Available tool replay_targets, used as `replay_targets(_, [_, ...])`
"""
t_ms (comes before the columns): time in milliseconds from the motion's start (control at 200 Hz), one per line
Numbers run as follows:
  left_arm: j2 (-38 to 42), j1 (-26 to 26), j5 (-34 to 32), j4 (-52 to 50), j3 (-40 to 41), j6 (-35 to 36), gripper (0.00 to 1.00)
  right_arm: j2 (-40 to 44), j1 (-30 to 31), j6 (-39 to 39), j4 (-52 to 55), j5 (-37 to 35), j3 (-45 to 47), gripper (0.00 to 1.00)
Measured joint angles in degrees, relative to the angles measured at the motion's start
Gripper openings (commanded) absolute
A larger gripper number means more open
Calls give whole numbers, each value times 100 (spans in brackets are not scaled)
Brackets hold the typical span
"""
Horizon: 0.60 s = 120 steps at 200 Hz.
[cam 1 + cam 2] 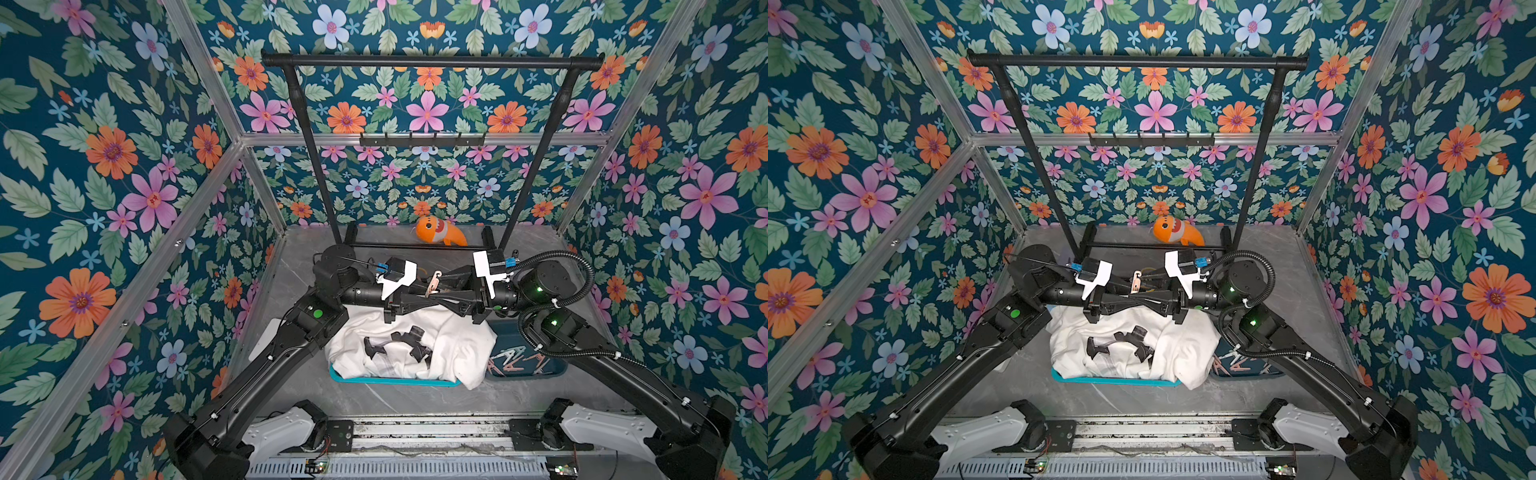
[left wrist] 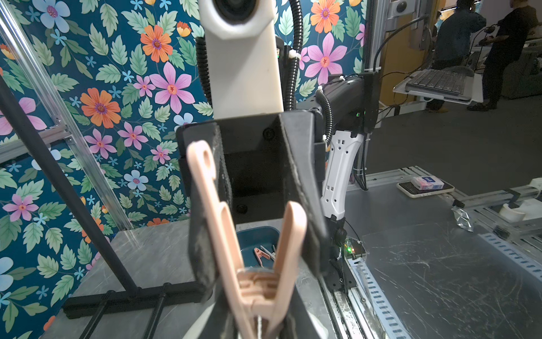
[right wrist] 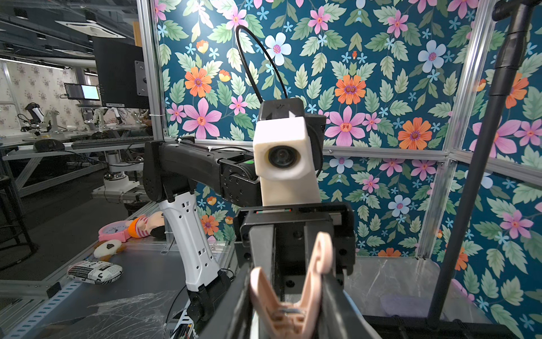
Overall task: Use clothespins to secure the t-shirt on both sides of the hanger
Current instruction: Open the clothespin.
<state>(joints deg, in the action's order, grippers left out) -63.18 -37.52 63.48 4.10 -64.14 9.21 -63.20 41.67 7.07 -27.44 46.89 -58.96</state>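
Both arms meet over the table's middle around one pale pink clothespin (image 1: 433, 284) (image 1: 1136, 282). My left gripper (image 1: 428, 293) (image 2: 258, 328) is shut on its lower end, below the spring. The pin's (image 2: 258, 281) two legs spread upward. My right gripper (image 1: 442, 286) (image 3: 289, 293) has closed around those legs, a finger against each. More clothespins (image 1: 519, 359) lie in a dark blue bin (image 1: 557, 368) at the right. The white t-shirt (image 1: 449, 345) (image 1: 1183, 353) lies crumpled in a teal basket (image 1: 395, 380), with dark shapes on it. The hanger is out of view.
A black garment rack (image 1: 432, 62) stands at the back, its base bars (image 2: 132, 296) on the grey table. An orange plush fish (image 1: 440, 232) lies by the rack's foot. Flowered walls close in three sides.
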Motion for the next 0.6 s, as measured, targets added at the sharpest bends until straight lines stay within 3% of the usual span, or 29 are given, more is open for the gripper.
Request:
replay_targets(185, [17,0,-44,-72,7,4,13,0,2,-15,17,-42,20,32])
replay_targets(365, [55,0,-184,-138,15,13,42,0,7,-17,-2,-85,76,30])
replay_targets(450, [111,2,-227,-140,42,-4,50,9,7,-22,20,-144,122,31])
replay_targets(600, [227,0,-232,-179,111,-22,77,72,11,-72,2,-260,201,29])
